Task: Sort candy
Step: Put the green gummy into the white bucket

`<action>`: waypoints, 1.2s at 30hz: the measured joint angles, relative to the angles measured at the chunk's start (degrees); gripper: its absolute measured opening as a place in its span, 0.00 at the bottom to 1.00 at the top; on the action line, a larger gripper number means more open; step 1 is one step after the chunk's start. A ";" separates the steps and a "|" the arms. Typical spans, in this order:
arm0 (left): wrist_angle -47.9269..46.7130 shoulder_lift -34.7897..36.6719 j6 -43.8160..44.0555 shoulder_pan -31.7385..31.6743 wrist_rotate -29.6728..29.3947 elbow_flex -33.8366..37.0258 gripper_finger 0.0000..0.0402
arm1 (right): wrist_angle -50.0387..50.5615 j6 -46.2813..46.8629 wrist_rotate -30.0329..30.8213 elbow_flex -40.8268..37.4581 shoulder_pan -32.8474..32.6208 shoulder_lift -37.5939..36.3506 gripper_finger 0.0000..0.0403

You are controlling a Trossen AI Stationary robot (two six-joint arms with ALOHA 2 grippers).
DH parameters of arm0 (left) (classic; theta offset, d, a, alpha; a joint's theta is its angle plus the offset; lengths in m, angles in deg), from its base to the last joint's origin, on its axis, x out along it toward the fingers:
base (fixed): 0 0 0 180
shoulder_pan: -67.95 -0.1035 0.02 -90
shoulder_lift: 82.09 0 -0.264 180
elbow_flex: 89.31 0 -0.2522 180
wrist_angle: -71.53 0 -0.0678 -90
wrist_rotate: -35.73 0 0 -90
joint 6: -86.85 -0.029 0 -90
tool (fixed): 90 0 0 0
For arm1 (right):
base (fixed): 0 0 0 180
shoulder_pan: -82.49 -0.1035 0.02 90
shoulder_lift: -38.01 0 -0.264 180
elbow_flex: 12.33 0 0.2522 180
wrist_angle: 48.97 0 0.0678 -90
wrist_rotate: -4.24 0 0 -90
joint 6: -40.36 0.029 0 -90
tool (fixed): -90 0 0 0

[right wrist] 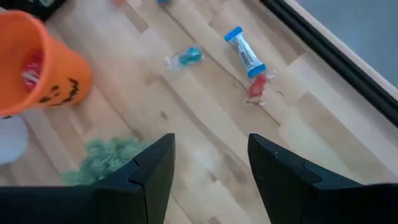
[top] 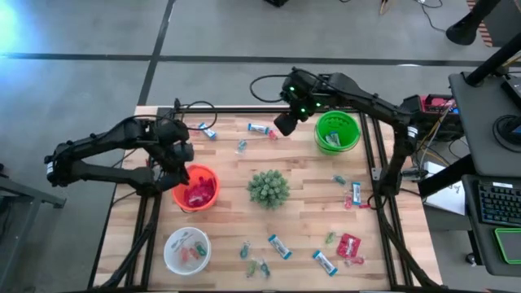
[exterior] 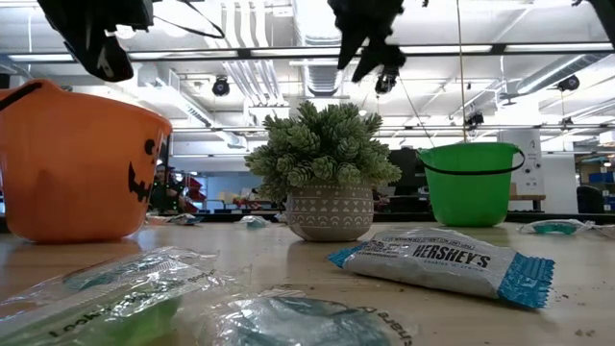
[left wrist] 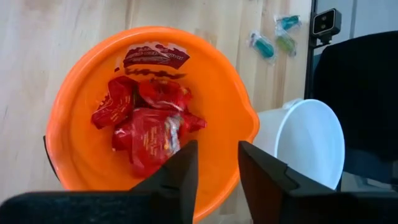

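Above orange bowl (left wrist: 81, 99), left gripper (left wrist: 214, 163) (empty) gapes.

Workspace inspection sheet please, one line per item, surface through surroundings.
Surface: wooden table, candy scattered across it.
Job's things: orange bowl holds red packets; green bowl holds candy; white bowl holds a few pieces; blue-and-white bars loose.
Clutter: potted plant mid-table.
Grippers: left gripper above the orange bowl, open, empty; right gripper open, empty, over the table's far side.
Cables: black loops at the far edge.
Surroundings: keyboard on a desk to the right.
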 joint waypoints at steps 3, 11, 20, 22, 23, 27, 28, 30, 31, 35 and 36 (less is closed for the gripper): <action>0.02 -0.07 0.20 0.00 -0.24 0.00 0.27 | 1.79 2.11 1.04 0.00 -2.00 -2.02 0.48; 0.31 -0.07 0.22 0.00 -0.48 0.00 0.28 | 16.44 9.75 5.33 -0.09 -9.29 -4.01 0.48; 0.31 0.02 0.22 0.00 -0.52 0.00 0.28 | 18.76 21.03 8.58 -3.42 -19.56 -4.80 0.48; 0.28 0.06 0.22 0.00 -0.55 0.00 0.28 | 18.65 23.56 8.60 -4.06 -21.95 -4.89 0.48; 0.28 0.08 0.22 0.00 -0.55 0.00 0.28 | 18.65 25.11 8.60 -4.45 -23.05 -4.89 0.48; 0.28 0.09 0.22 0.00 -0.57 0.00 0.28 | 18.70 32.29 8.63 -6.88 -27.15 -5.04 0.48; 0.28 0.09 0.28 0.00 -0.57 0.00 0.28 | 18.70 34.29 8.65 -7.59 -28.17 -5.06 0.48; 0.27 0.09 0.51 0.00 -0.57 0.00 0.28 | 18.68 39.22 8.80 -9.11 -30.47 -5.06 0.48; 0.27 0.09 0.59 0.00 -0.58 0.00 0.28 | 18.67 41.59 8.79 -10.00 -31.78 -5.06 0.48; 0.28 0.09 1.82 0.00 -0.59 0.00 0.28 | 18.67 51.30 8.66 -13.76 -37.25 -5.06 0.48; 0.28 0.09 2.29 0.00 -0.59 0.00 0.28 | 18.69 53.70 8.63 -14.72 -38.45 -5.06 0.48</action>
